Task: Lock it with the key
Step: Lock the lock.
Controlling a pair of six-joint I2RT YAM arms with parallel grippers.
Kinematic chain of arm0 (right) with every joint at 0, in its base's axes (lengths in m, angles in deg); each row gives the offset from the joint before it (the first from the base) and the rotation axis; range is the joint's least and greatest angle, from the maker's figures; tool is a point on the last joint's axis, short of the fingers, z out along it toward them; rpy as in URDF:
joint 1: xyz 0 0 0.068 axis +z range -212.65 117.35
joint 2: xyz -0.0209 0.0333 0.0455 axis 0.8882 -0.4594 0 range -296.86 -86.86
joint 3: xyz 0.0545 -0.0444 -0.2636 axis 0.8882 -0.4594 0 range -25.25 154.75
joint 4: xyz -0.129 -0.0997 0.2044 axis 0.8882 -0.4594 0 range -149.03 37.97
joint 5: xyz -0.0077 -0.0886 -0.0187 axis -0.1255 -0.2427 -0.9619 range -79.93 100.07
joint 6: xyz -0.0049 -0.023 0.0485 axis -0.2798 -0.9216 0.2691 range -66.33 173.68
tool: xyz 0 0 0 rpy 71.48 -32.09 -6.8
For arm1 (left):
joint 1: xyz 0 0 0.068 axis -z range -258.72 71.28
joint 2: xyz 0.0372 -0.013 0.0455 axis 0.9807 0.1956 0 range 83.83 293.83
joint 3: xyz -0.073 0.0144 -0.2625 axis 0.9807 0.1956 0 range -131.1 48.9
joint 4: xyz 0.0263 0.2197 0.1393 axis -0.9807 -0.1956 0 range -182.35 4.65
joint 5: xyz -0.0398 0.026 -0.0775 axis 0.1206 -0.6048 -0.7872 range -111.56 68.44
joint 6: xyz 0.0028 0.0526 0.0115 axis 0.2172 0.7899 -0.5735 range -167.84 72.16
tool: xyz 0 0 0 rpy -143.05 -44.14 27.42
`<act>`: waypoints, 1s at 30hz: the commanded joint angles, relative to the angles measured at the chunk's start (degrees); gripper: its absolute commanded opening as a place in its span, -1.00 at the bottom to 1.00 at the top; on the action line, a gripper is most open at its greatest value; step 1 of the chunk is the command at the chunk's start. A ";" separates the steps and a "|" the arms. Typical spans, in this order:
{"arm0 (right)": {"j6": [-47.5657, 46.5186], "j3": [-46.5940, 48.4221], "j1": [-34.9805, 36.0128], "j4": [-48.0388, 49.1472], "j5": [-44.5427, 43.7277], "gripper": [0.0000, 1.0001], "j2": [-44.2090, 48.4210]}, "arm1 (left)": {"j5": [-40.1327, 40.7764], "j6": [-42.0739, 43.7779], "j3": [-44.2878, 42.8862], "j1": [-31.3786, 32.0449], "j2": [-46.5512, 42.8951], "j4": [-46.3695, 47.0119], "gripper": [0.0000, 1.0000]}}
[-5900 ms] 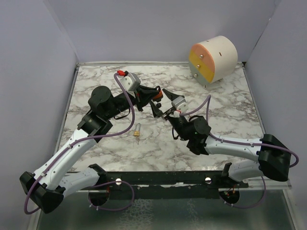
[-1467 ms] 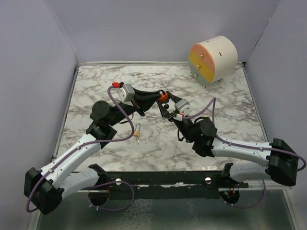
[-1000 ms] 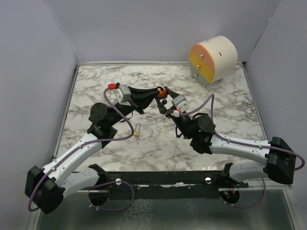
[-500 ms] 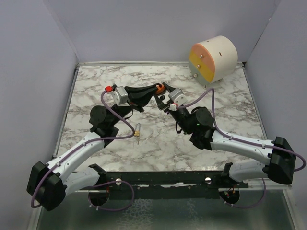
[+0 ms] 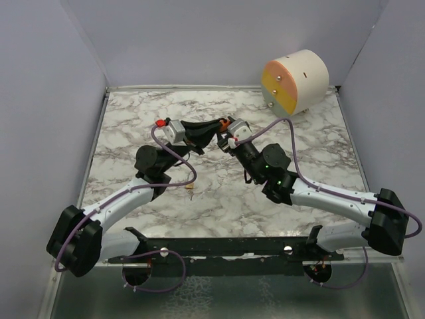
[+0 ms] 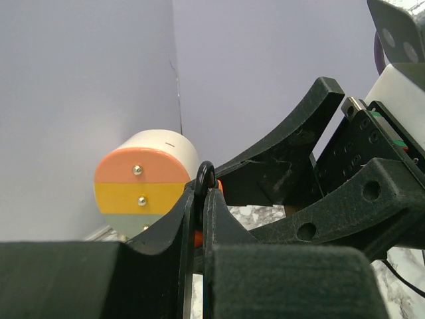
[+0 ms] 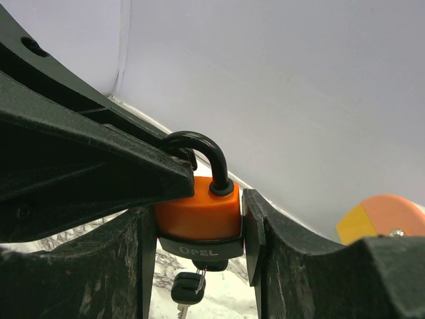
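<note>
One orange padlock, right pincer around its body, left pincer tight on its shackle.

You are looking at a white tabletop veined with grey marbling; plain pale lavender walls close it in at the back, on the left and on the right; the light is soft and even. A cream cylinder with a pink, yellow and grey-green banded face sits in your far right corner; a black metal rail runs along the near edge.
</note>
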 commanded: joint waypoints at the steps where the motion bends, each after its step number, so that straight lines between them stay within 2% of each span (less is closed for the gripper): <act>1: 2.95 11.43 3.84 36.85 16.48 -0.98 4.93 | -10.40 -1.73 7.42 1.93 9.25 -34.95 -1.00; 7: 3.00 9.89 3.90 38.03 16.26 -0.98 5.67 | -9.19 -1.94 6.18 1.28 5.86 -35.08 -1.00; 14: 3.74 11.06 3.98 35.78 18.38 -0.98 7.20 | -11.15 -3.91 5.93 -0.55 13.07 -34.97 -1.00; 24: 4.33 3.01 3.99 33.26 15.61 -0.98 9.31 | -11.94 -6.11 -0.51 -0.82 6.09 -35.16 -1.00; 30: 6.27 -3.42 3.99 32.11 11.92 -0.98 10.27 | -11.61 -6.03 -4.37 -0.93 0.74 -37.42 -0.73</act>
